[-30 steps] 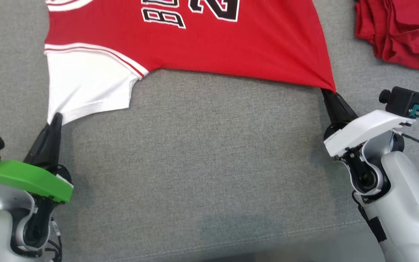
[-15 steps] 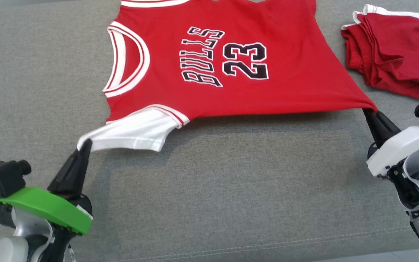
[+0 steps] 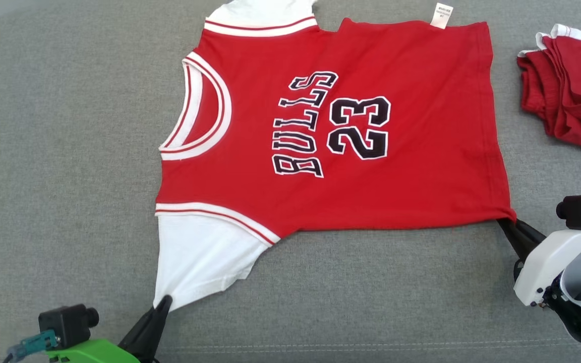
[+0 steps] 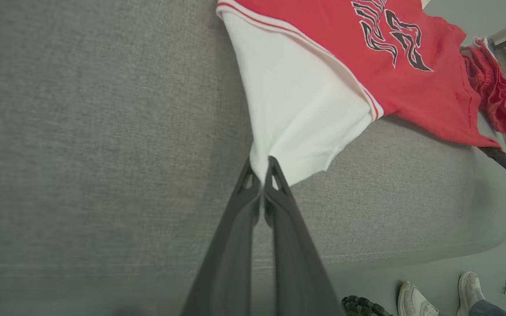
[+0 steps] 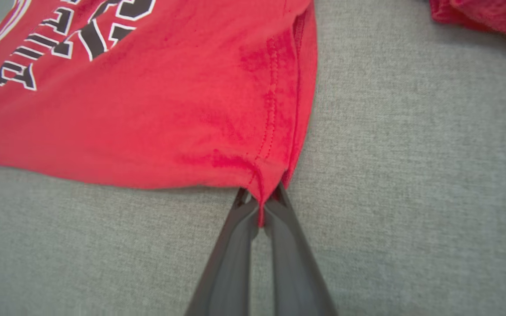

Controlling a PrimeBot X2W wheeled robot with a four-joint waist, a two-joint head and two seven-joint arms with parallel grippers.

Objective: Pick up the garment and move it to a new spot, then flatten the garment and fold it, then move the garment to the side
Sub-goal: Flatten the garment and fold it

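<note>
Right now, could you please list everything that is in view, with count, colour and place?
jersey: one, red with white sleeves and black lettering, spread out mid-cushion.
folded garment: one, red with white trim, on the cushion right of the jersey.
cushion: one, grey, beneath both garments.
shoes: two, white, on the floor beyond the cushion's edge.
left fingers: two, dark, shut on the near white sleeve.
right fingers: two, dark, shut on the jersey's near hem corner.

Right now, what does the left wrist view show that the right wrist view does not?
Left wrist view, not the right: the left gripper shut on the white sleeve, and a person's shoes. Right wrist view, not the left: clear hem stitching. Both: the red Bulls jersey, the right gripper pinching its hem corner, the grey cushion, the folded red garment.
</note>
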